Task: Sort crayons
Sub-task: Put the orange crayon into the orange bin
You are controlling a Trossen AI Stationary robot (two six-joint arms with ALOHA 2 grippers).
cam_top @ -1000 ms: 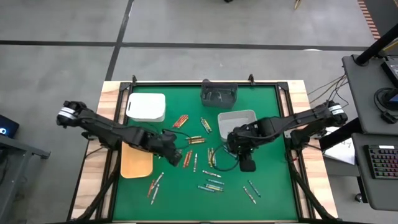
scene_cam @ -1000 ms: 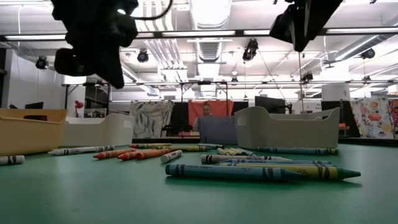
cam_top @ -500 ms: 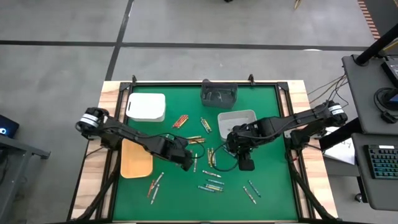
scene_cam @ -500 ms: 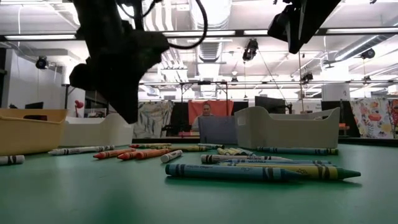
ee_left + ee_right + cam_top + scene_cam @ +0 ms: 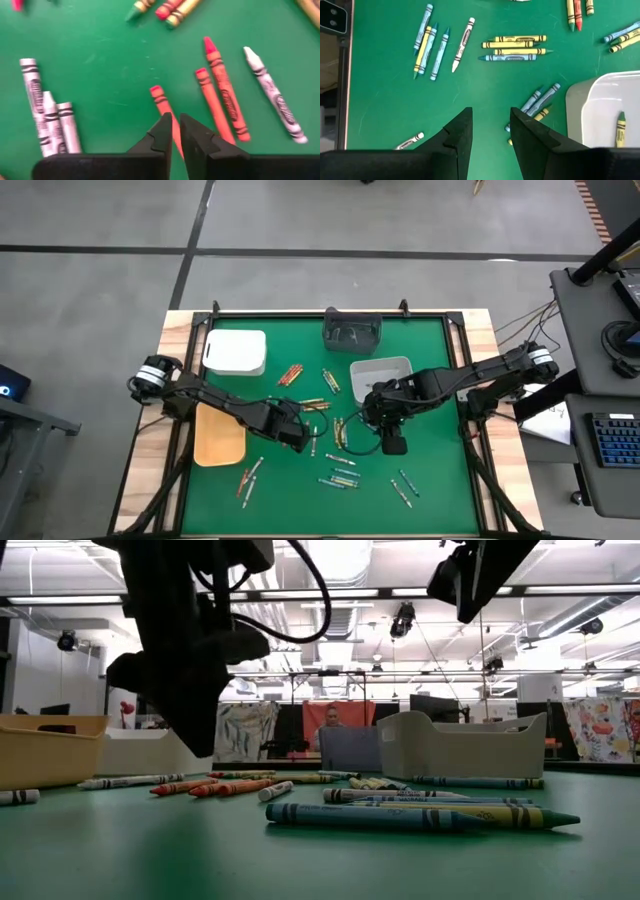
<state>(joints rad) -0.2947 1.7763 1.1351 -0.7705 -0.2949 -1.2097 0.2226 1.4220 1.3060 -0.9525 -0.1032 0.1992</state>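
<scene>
Left gripper (image 5: pixel 175 131) now farther inboard, jaws narrow over orange crayons (image 5: pixel 216 105); right gripper (image 5: pixel 490 127) jaws wide; some labels read Crayola

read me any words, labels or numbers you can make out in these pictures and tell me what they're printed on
Only "Crayola" can be read.
Paper wrappers on the orange-red crayons and the white crayon in the left wrist view: dark printed bands and the name Crayola.
Wrappers on the yellow crayons in the right wrist view: the name Crayola.
Wrapper on the nearest blue-green crayon in the low view: dark marks, illegible.
The white plastic bin shows no visible label.
</scene>
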